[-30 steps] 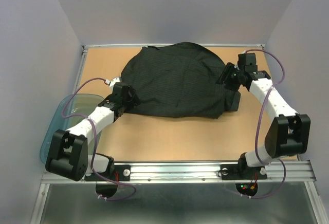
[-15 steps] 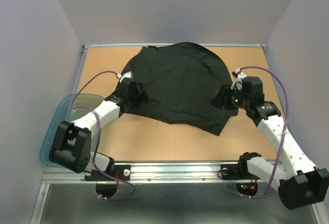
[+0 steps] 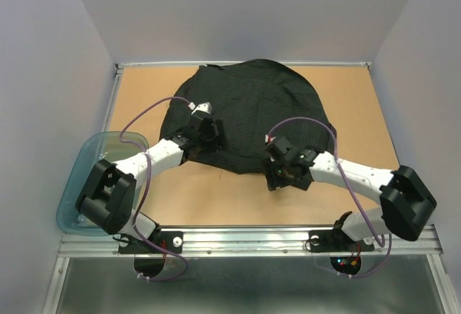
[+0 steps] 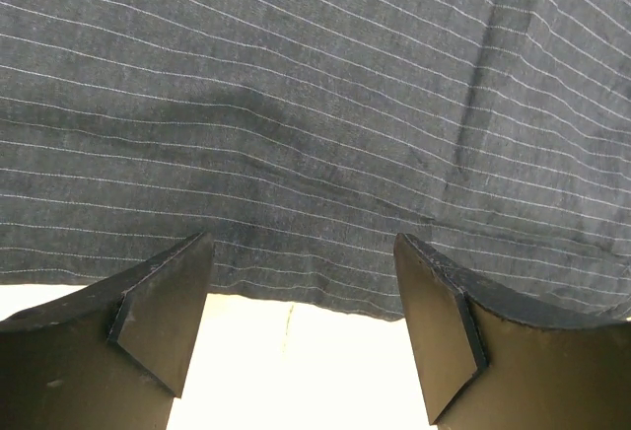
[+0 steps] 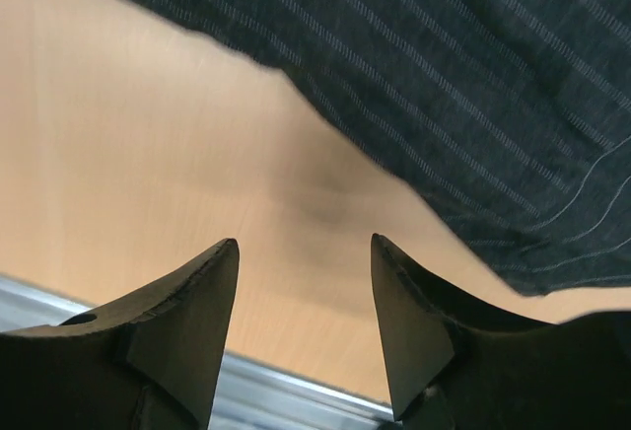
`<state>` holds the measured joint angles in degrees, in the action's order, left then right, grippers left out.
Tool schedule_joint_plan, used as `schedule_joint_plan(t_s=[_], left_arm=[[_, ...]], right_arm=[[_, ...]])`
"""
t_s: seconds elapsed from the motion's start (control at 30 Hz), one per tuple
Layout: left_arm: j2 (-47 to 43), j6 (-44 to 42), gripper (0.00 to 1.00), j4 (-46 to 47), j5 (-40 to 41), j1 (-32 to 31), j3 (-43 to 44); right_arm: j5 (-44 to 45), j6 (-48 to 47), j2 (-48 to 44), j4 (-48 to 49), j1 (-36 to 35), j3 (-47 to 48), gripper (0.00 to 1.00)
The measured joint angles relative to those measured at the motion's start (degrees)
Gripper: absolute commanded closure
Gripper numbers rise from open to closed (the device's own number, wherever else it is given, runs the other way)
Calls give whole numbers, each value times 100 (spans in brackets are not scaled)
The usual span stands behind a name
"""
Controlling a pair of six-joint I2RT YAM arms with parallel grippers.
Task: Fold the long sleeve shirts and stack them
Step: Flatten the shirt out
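Since a second ago my right arm has swung in from the far right side of the shirt to its near edge, and my left arm has crept inward. Left jaws are spread and empty, with the hem just beyond the tips. Right jaws are spread over bare table, with cloth ahead and to the right. The shirt is a rounded black pinstriped spread, its shape about the same as before.

The black pinstriped fabric shirt is spilling past both wrist pictures' edges. The left arm is hiding part of the translucent blue-grey plastic tub.
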<state>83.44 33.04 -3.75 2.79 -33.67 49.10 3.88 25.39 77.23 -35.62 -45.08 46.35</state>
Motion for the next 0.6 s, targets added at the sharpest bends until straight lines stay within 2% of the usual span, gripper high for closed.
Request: schedule_joint_plan(t_s=[0.23,0.43,0.53,0.57,0.6], left_arm=[[-289,-66,15,-42,48,0,-179],[-531,-118,15,-50,42,0,-317],[-588,-140,14,-59,24,-2,-396],[-610,-151,14,-50,22,-4,-428],[-643,-157,14,-52,7,-7,-463]], right_arm=[[1410,-317,940,-79,-188,531,37],[1867,-529,1427,-162,-188,748,39],[1869,-612,1626,-177,-190,863,63],[1864,-651,1659,-153,-190,885,84],[1858,-697,1692,-164,-190,905,94]])
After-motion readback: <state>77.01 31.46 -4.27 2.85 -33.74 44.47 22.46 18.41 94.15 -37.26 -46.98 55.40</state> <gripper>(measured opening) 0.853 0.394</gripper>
